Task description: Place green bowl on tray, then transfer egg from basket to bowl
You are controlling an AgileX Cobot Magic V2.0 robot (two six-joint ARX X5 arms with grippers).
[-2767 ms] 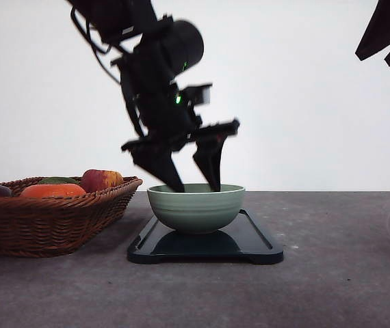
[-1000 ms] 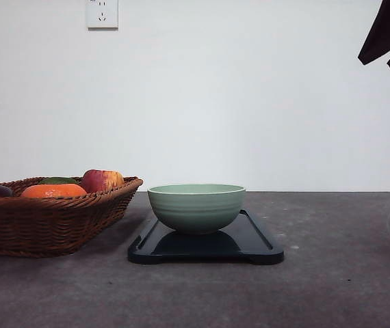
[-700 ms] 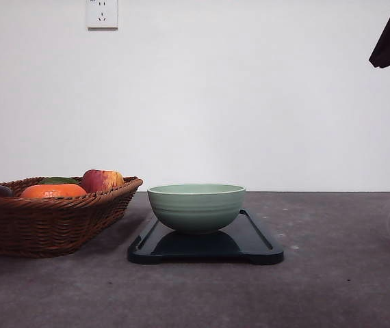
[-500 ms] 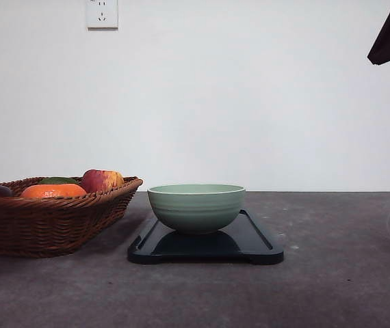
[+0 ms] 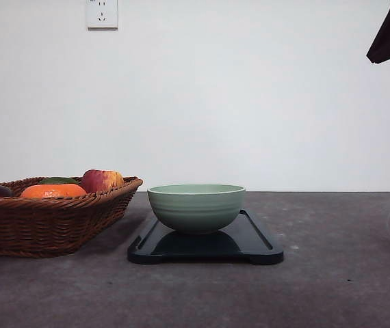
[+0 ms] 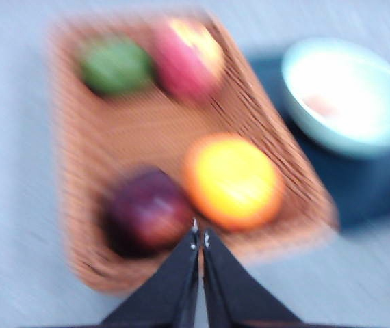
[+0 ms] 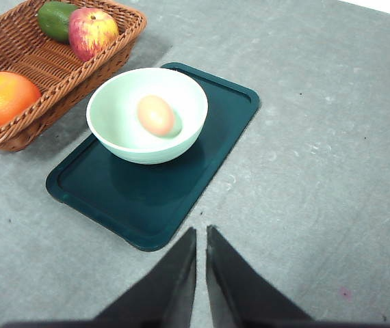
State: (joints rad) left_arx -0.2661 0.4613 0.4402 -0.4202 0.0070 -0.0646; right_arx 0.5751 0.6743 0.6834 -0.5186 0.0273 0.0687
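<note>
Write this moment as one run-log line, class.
green bowl: on tray | egg: in bowl | basket: fruit only | left pincer: shut | right pincer: shut

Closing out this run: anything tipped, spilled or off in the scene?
Nothing stands out. The green bowl sits upright on the tray, with the egg inside it. The basket is level beside the tray, fruit still in it. The left wrist view is only motion-blurred.

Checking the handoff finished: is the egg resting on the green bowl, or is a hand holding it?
Touching. In the right wrist view the egg lies inside the green bowl, no hand near it.
</note>
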